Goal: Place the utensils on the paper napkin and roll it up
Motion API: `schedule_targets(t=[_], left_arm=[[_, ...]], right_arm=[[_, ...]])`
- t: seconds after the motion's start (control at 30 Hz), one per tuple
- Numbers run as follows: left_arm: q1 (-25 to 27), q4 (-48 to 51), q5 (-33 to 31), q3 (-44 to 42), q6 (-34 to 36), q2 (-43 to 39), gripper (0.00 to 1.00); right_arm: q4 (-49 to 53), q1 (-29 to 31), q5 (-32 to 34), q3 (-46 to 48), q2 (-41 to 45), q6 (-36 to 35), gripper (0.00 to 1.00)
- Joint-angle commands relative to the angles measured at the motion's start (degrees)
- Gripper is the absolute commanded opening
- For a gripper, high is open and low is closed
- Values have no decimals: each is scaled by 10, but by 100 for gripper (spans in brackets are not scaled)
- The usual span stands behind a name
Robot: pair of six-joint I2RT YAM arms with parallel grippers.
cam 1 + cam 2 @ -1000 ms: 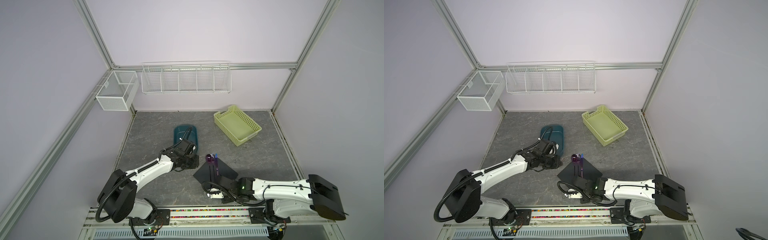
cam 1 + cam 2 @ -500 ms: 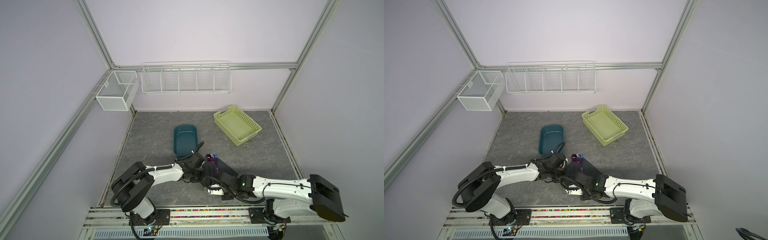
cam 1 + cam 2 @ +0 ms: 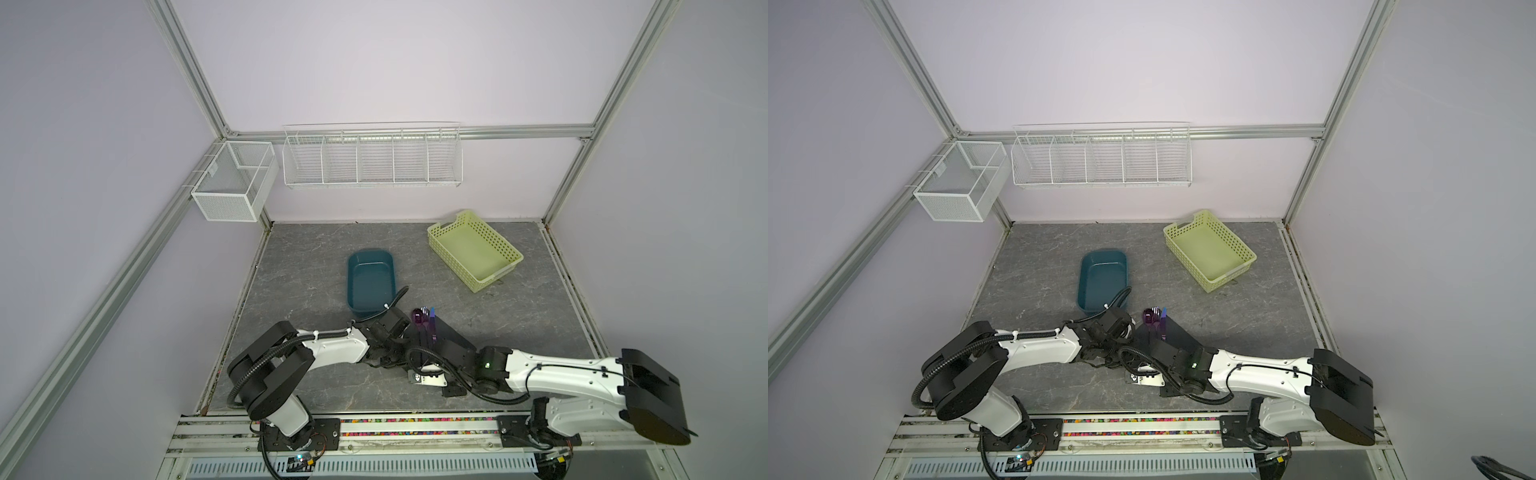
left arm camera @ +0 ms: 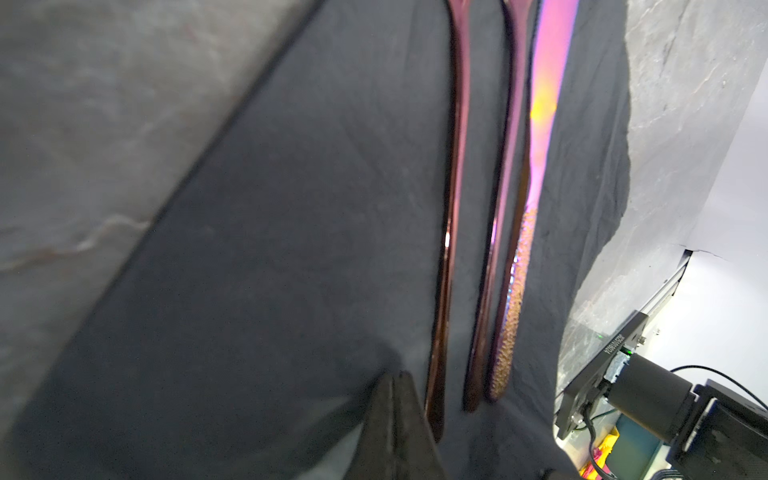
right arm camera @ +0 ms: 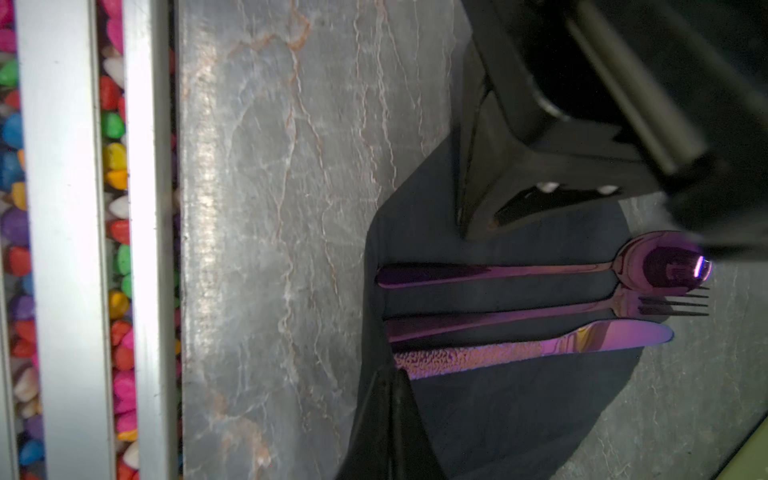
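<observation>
Purple iridescent utensils — parallel on matte black napkin.

Pale lilac walls on three sides, met at the corners by aluminium frame posts.

Landmark: long white wire rack, five compartments, hung on the back wall.
- Just left of the rack: white mesh box on the side rail.
- Below the rack: grey veined stone-look tabletop.
- Farthest from the rack, along the front edge: strip of coloured pebbles between aluminium rails.

Light even and diffuse, shadows soft.
</observation>
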State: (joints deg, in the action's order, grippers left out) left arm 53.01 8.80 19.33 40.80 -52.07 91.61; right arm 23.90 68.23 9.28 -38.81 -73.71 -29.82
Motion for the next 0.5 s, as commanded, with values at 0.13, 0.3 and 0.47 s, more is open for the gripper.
schedule_targets(t=[0.13,0.3,0.47], left_arm=[[2,9,-13,-12,-9,17,0],[3,10,-13,-12,-9,18,0],[3,14,-15,-11,-7,19,0]], right_arm=[[-3,-10,-13,-18,7,-16,7],[-3,-13,-15,-20,6,-18,7],[-3,-16,-14,-20,8,-18,7]])
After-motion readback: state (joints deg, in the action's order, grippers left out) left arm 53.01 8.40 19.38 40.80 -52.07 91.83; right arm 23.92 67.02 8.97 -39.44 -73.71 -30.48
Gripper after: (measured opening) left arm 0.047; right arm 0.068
